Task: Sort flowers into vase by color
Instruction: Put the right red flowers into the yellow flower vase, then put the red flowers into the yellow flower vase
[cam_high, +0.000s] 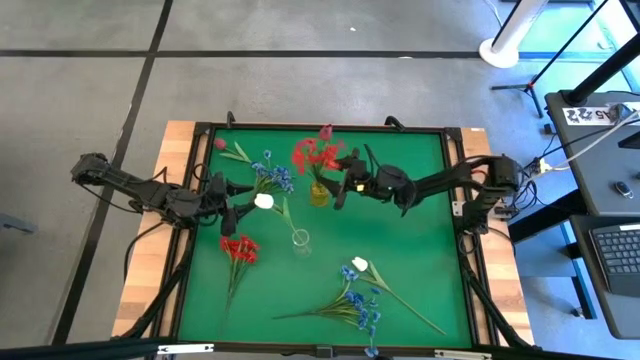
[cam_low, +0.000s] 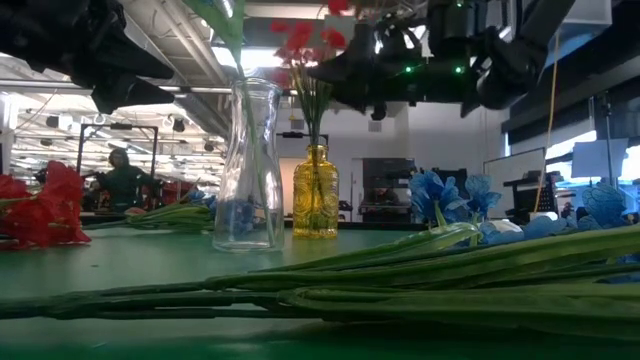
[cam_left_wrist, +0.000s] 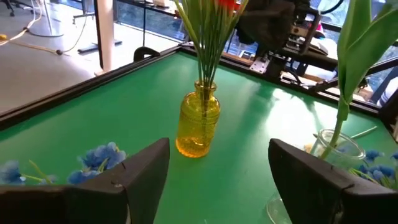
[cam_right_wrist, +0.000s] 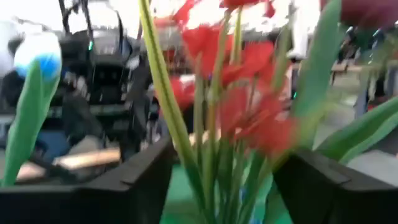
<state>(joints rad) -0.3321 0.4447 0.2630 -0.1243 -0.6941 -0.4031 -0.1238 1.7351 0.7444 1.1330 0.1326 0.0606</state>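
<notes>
A yellow vase (cam_high: 319, 193) stands mid-table and holds red flowers (cam_high: 315, 155) on green stems. My right gripper (cam_high: 345, 182) is open at the height of the stems, on the vase's right side. In the right wrist view these stems (cam_right_wrist: 214, 155) rise between its two fingers. A clear vase (cam_high: 301, 242) stands nearer the front and holds a white flower (cam_high: 264, 201) that leans left. My left gripper (cam_left_wrist: 217, 174) is open with nothing between its fingers. It hovers left of both vases and points at the yellow vase (cam_left_wrist: 199, 121). My right gripper's open fingers stand on either side of the red flowers' stems (cam_right_wrist: 205, 168), coming level from the table's right, above the vase's mouth. One green stem (cam_right_wrist: 165, 118) runs close by one finger (cam_right_wrist: 134, 180); whether it touches I cannot tell.
A loose red cluster (cam_high: 238, 248) lies at front left. Blue flowers (cam_high: 272, 176) and a pink bud (cam_high: 219, 143) lie at the far left. More blue flowers with a white bud (cam_high: 359, 264) lie near the front edge, their stems (cam_low: 450, 270) across the low view.
</notes>
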